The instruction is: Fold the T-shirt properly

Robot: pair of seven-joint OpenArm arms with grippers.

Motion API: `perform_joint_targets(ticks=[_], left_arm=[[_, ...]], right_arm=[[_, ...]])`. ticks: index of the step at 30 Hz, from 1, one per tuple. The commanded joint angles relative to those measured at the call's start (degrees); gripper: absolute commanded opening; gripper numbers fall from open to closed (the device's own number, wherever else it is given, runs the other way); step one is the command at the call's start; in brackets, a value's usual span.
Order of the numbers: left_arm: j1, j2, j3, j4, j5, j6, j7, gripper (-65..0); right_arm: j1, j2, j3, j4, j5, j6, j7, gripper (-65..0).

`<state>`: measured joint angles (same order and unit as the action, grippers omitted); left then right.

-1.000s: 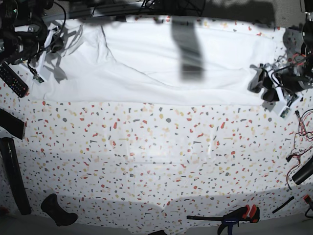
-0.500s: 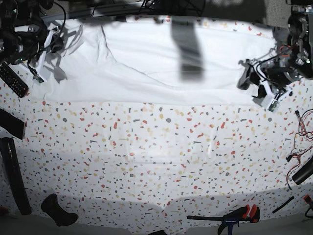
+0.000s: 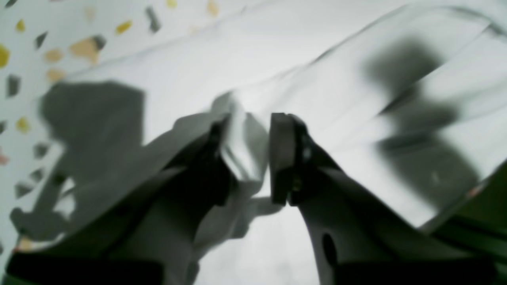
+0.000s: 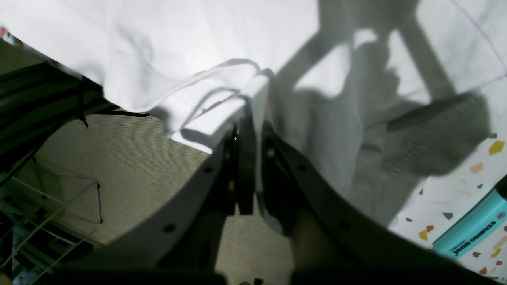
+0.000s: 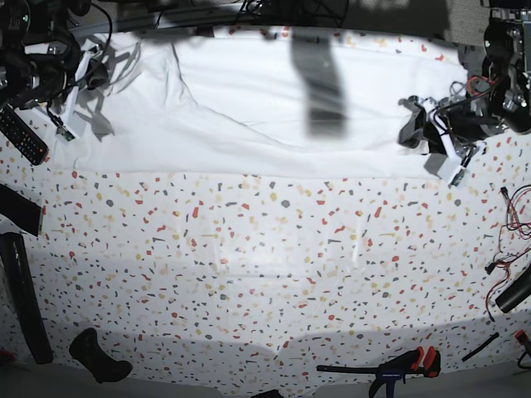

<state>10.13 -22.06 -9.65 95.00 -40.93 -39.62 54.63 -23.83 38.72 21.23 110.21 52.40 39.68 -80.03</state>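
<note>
The white T-shirt [image 5: 249, 108] lies spread across the far part of the speckled table [image 5: 265, 265], with a diagonal fold line left of centre. At the shirt's right edge my left gripper [image 5: 417, 126] comes down on the cloth. The left wrist view shows my left gripper [image 3: 247, 158] with its jaws narrowed, a gap still between them, around a raised fold of the T-shirt [image 3: 317, 79]. At the far left corner my right gripper [image 5: 83, 73] is shut on the shirt's edge. In the right wrist view my right gripper [image 4: 253, 130] pinches that hem of the T-shirt [image 4: 198, 39].
A black remote [image 5: 21, 134] and dark bars [image 5: 25, 307] lie along the left edge. A clamp [image 5: 398, 365] sits at the front right, with cables [image 5: 514, 224] on the right. A teal marker [image 4: 471, 229] lies near the right gripper. Carpet floor [image 4: 119, 178] shows beyond the table edge.
My left arm has moved left and farther back onto the shirt's right edge, and its jaws have narrowed around a fold of cloth. The right arm has stayed still.
</note>
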Motion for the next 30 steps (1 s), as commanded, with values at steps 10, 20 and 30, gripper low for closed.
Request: perform_joint_targets(ticks=[10,20,30], left_arm=[[-0.8,-0.9,-0.4,1.0,-2.2,-0.4,3.3,-54.1],[-0.8,-1.0,-0.5,3.4,-15.0,-0.4,14.5,-65.0],[-0.7,-1.0,-0.5,10.3,-15.1,-0.4,25.4,-65.0]], right_arm=[[0.2,1.1,0.5,0.7,0.2,0.3,0.0,-65.0],[0.2,1.1,0.5,0.7,0.0,0.3,0.0,-65.0],[0.2,1.2,0.5,0.7,-4.2,0.3,0.0,-65.0]])
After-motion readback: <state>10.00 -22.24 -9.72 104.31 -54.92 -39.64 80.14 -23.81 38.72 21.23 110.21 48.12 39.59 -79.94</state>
